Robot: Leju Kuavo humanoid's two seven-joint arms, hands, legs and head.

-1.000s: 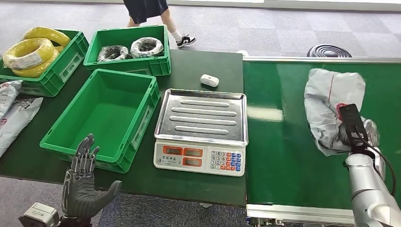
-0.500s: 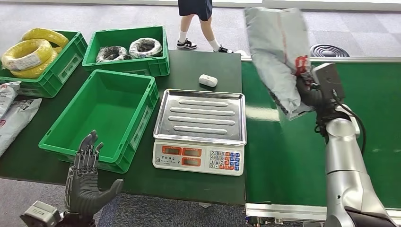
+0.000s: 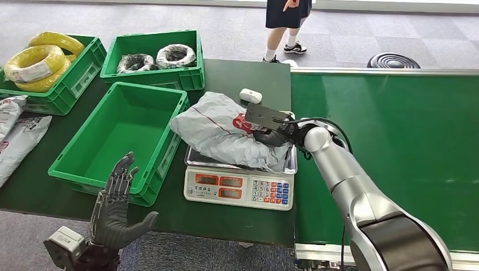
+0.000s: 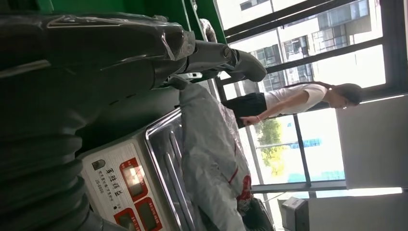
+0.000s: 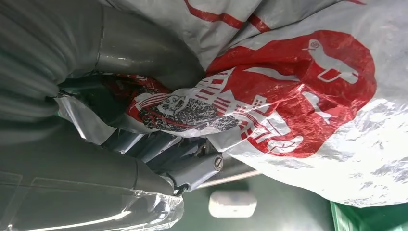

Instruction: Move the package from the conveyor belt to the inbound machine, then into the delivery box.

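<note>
Already the package is laid on the scale, gripped by the right hand; the left hand is spread, and the box is unfilled.

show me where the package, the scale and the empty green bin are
package [image 3: 217, 130], head view, grey wrinkled middle.
scale [image 3: 237, 189], head view, front display panel.
empty bin [image 3: 121, 130], head view, bare floor inside.

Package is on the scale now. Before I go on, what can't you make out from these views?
- Scale readout: too small in the head view, tilted and partly cut off in the left wrist view.
- Right hand grip: fingers buried in the grey package.
- Scale tray: mostly hidden under the package.
</note>
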